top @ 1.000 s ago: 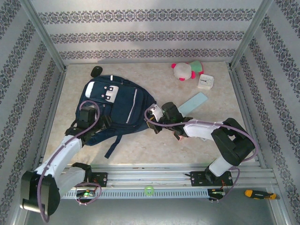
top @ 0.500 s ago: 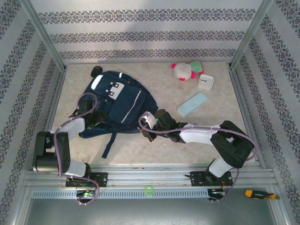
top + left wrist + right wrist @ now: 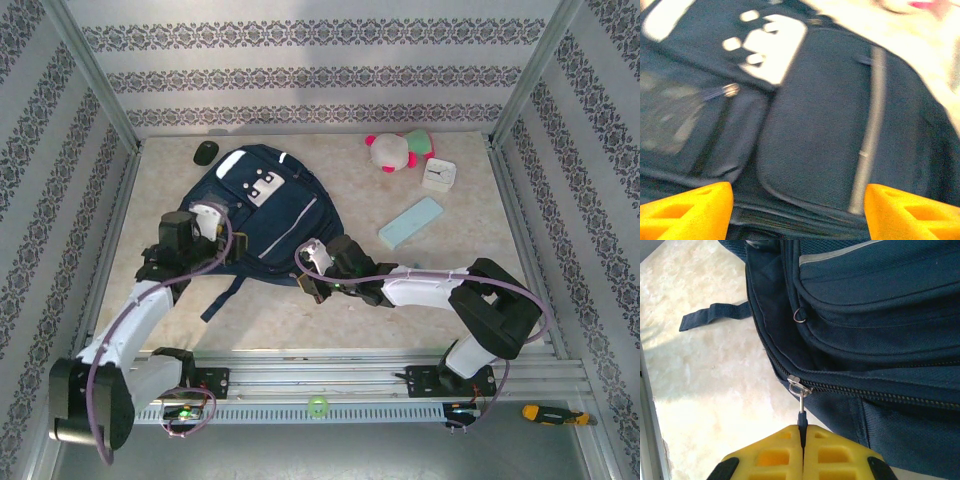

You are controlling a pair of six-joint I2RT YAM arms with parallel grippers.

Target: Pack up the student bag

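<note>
Student bag (image 3: 272, 208) lies flat on the table (image 3: 285, 325), front pocket facing up. It is dark navy with white stripes and a white patch (image 3: 263, 186) near its far end. A loose strap (image 3: 222, 296) trails off the bag's near-left edge.

Left gripper (image 3: 799, 194) hovers over the bag's left side. Its orange fingers (image 3: 687, 212) are spread wide with nothing between them and are not touching the fabric. The left wrist view is blurry, showing a pocket flap, a grey stripe and a small zip tab (image 3: 729, 90) on the bag below.

Right gripper (image 3: 802, 432) sits at the bag's near-right edge. Its yellow fingers (image 3: 771, 456) are pressed together, pinching the zipper pull (image 3: 800, 412). The pull hangs from a slider on the bag's main zip line. The zip teeth to the right of the slider look closed; to its left I cannot tell. A small metal ring (image 3: 800, 315) sits on a seam further up the bag.

Other items, placed relative to the bag:
- Black oval object (image 3: 206, 152) just beyond the far-left corner.
- Pink and white plush toy (image 3: 397, 150) to the far right, well apart.
- White square item (image 3: 438, 175) just beside the plush, further from the bag.
- Light blue flat case (image 3: 410, 222) to the right, near but not touching.
- Orange-handled screwdriver (image 3: 546, 412) far off to the near right, past the arm bases.
- Green ring (image 3: 318, 405) on the rail, on the near side of the bag.
</note>
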